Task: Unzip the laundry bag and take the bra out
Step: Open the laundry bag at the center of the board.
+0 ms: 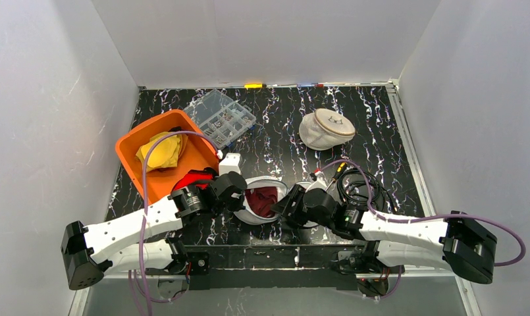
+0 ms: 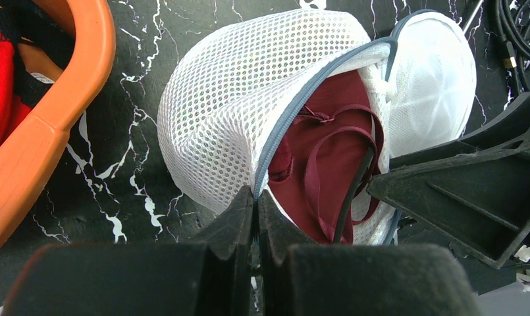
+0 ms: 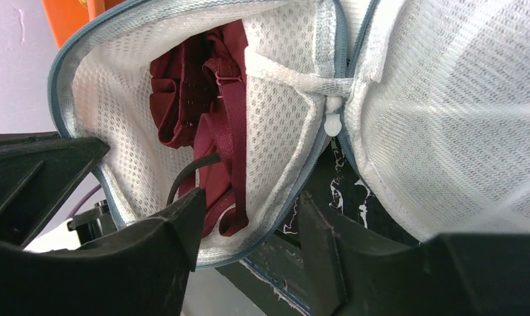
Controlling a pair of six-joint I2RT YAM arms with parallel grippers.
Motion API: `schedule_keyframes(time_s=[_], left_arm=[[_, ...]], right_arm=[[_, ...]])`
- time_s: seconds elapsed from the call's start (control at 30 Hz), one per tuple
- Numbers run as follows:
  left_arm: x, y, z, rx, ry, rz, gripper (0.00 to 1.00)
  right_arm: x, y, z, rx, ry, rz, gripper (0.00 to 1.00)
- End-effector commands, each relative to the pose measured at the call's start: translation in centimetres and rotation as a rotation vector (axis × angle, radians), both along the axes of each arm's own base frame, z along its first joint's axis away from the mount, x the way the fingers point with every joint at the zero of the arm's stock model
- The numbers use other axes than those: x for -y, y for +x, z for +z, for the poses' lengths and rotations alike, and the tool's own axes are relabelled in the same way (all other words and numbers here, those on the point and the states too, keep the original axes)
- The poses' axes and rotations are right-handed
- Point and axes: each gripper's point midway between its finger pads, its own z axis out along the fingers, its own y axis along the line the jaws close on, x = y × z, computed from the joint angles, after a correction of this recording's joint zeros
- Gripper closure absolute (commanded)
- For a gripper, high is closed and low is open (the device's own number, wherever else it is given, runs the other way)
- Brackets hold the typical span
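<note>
While my left gripper (image 2: 255, 209) is pressed shut on the grey zipper edge of the laundry bag (image 2: 229, 105), my right gripper (image 3: 249, 207) has its jaws apart, with the lower rim of the bag showing in the gap between them and nothing pinched. The bag lies at the near side of the dark table (image 1: 380, 131), between my two arms and close to the orange bin (image 1: 127, 148), and its mouth is already unzipped wide. The dark red bra (image 2: 328, 158) sits inside, crumpled, with its straps near the opening. I judge it light, soft and floppy, and the thin mesh may come along if I catch it. The best hold seems to be the straps beside my right finger, taking only cloth and no mesh
</note>
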Motion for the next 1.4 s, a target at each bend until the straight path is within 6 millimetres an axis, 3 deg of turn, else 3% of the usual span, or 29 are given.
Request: schedule_keyframes(time_s=[0.0,0.13,0.23,0.43,0.63,0.73,0.8,0.93,1.07,1.13,1.2,1.37], left_arm=[[-0.7,0.0,0.1,0.004,0.014,0.019,1.00],[-0.8,-0.1,-0.1,-0.001,0.019,0.019,1.00],[-1.0,0.0,-0.1,0.002,0.023,0.025,1.00],[-0.7,0.6,0.8,0.029,0.023,0.026,1.00],[1.4,2.8,4.5,0.127,-0.003,0.009,1.00],[2.4,3.6,4.6,0.156,-0.017,0.007,1.00],[2.8,3.7,3.2,0.139,-0.012,0.008,1.00],[2.3,2.8,-1.7,0.045,0.041,0.027,1.00],[2.3,2.1,-4.4,-0.001,0.038,0.034,1.00],[2.5,2.0,-4.8,-0.006,0.026,0.031,1.00],[2.6,1.9,-4.7,-0.010,0.021,0.027,1.00],[3.4,2.0,-3.7,-0.008,0.006,-0.001,1.00]], right_arm=[[-0.5,0.3,0.7,0.008,0.055,-0.020,0.45],[0.1,1.0,1.0,0.051,0.032,-0.054,0.76],[1.5,2.3,2.4,0.141,-0.019,-0.094,0.99],[4.9,4.3,6.1,0.364,-0.257,-0.094,0.99],[7.0,5.9,9.7,0.552,-0.522,-0.012,0.99],[8.1,5.8,8.3,0.583,-0.572,0.016,0.99],[8.7,5.4,6.4,0.568,-0.569,0.015,0.99],[10.0,4.2,2.8,0.503,-0.552,0.011,0.99],[10.7,3.4,1.3,0.472,-0.545,0.022,0.99],[11.0,3.1,1.4,0.460,-0.548,0.026,0.88],[11.3,2.9,1.9,0.454,-0.555,0.036,0.70],[11.6,2.3,5.4,0.473,-0.529,0.068,0.41]])
